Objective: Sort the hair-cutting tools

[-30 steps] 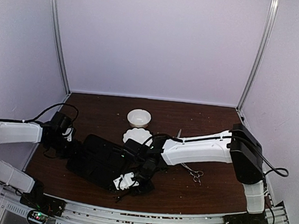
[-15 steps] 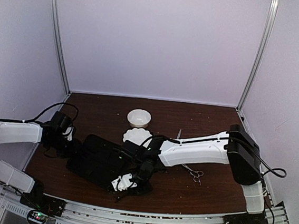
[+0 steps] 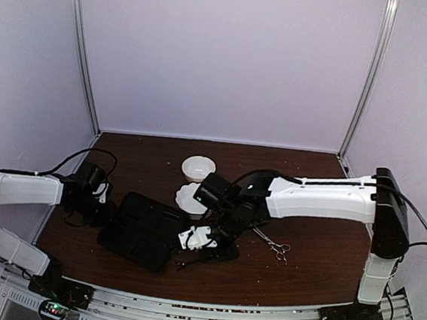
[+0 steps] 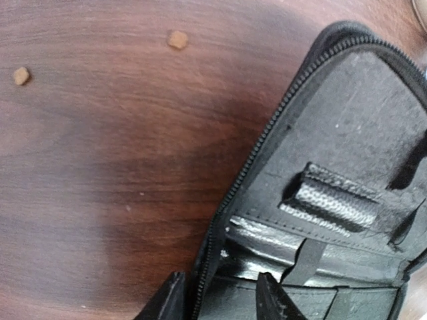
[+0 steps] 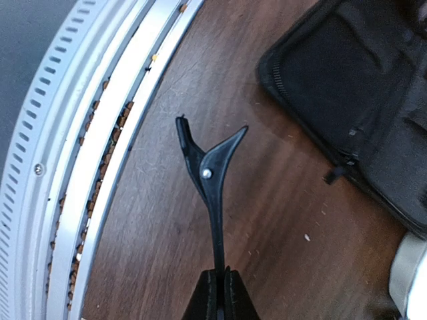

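Note:
My right gripper (image 5: 223, 280) is shut on the tail of a thin black clip-like tool (image 5: 212, 173). The tool's forked end points out over the brown table toward its near rail. In the top view this gripper (image 3: 193, 250) hangs just right of the open black case (image 3: 143, 225). Right of the arm, a pair of silver scissors (image 3: 277, 249) lies on the table. My left gripper (image 4: 220, 300) is open. Its two fingers stand either side of the case's zipper edge (image 4: 233, 193), at the case's left end (image 3: 111, 204).
A white bowl (image 3: 197, 167) and a white scalloped dish (image 3: 189, 195) stand behind the case. The metal rail (image 5: 80, 153) runs along the table's near edge. Small crumbs (image 4: 177, 40) lie on the wood beside the case.
The right gripper has closed on the black tool and carried it right and back, away from the case's near corner. The left jaws have narrowed around the case's edge.

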`<action>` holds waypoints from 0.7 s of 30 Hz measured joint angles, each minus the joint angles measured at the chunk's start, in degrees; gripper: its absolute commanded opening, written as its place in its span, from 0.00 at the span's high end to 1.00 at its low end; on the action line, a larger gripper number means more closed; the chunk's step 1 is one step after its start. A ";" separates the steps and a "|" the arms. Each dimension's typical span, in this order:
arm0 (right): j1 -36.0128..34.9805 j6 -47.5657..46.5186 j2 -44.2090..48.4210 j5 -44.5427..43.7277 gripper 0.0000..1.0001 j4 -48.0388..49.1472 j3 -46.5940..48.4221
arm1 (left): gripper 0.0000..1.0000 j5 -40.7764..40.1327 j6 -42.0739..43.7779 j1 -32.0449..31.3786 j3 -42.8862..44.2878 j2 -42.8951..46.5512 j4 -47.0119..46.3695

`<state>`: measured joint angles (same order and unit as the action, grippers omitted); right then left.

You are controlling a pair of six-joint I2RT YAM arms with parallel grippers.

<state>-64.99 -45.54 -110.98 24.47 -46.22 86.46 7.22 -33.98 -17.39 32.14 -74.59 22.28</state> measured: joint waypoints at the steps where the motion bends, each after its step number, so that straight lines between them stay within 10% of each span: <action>1: 1.01 0.59 1.88 0.74 1.00 -0.28 -0.33 | 0.68 -0.20 0.04 -0.33 0.00 -0.26 0.02; 21: 11.45 4.13 12.11 6.16 0.99 0.02 -2.93 | 1.00 -10.27 -1.31 -9.68 -2.51 2.95 1.38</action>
<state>-53.54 -41.41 -98.87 30.63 -46.19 83.53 -3.05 -35.29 -27.07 29.63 -71.64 23.66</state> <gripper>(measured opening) 0.046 0.025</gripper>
